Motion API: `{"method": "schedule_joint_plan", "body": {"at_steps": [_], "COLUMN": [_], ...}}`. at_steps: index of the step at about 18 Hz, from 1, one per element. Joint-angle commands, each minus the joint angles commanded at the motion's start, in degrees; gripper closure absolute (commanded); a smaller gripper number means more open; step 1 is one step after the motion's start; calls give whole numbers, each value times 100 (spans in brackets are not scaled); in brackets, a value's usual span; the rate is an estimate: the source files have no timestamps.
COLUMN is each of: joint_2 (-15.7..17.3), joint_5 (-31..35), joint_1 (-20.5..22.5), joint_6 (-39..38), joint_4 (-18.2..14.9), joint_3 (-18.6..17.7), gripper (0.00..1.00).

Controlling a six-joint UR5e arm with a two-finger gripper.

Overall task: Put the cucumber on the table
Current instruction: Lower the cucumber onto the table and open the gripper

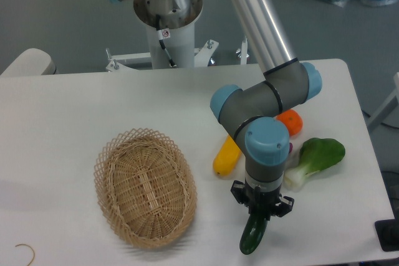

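Cucumber [252,237] sits clamped in the gripper [261,211], its top end pinched between the dark fingers, its body hanging down and slightly left toward the front edge of the table [75,104]. Whether the lower tip touches the white surface or hangs just above it, I cannot tell from this angle. The arm [268,147] bends down from the upper right, its grey and blue wrist standing right over the grasp.

Left of the cucumber, well apart, lies the oval wicker basket [144,186], and nothing shows inside it. Just behind the gripper, a yellow vegetable [225,156] lies at a slant, partly covered by the arm. On the right, a bok choy [317,159] rests with its white stem pointing toward the wrist and its green leaf out to the right. An orange fruit [291,122] peeks out behind the arm's elbow, near the bok choy. A sliver of purple [290,148] shows between the wrist and the bok choy, too small to make out more. The robot's white base post [167,26] stands beyond the table's far edge.
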Motion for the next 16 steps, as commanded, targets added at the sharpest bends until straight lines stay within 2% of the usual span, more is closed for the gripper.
{"method": "schedule_joint_plan", "body": {"at_steps": [4,7,8,9,10,16], "joint_2": [-9,0,0,0,17,88], "joint_5": [0,0,0,0,9,17], "joint_1": [-9,-9,-9,-9,-9,-9], "joint_6": [0,9,9,87,253,343], "joint_4": [9,9,9,17,9,0], "joint_3": [-18,-18,0,9,-9,-18], "gripper": [57,50,37,13,0,0]}}
